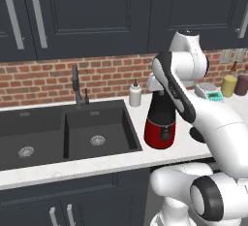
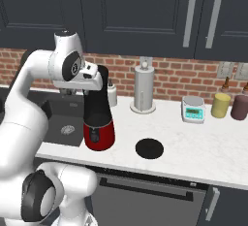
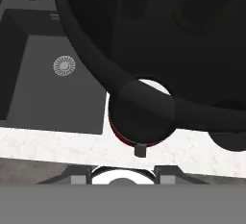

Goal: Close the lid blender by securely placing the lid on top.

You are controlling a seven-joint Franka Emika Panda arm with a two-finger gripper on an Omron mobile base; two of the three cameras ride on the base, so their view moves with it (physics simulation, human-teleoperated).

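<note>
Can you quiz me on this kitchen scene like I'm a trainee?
1. True or false: the lid is already on the blender.
2. Multiple choice: in the right base view, what stands on the counter just behind the lid? A) a paper towel roll B) a kettle C) a toaster
3. Fill the blank: the sink lies on the blender's ____ side in the left base view.

Key:
1. False; it lies flat on the counter, apart from the blender.
2. A
3. left
</note>
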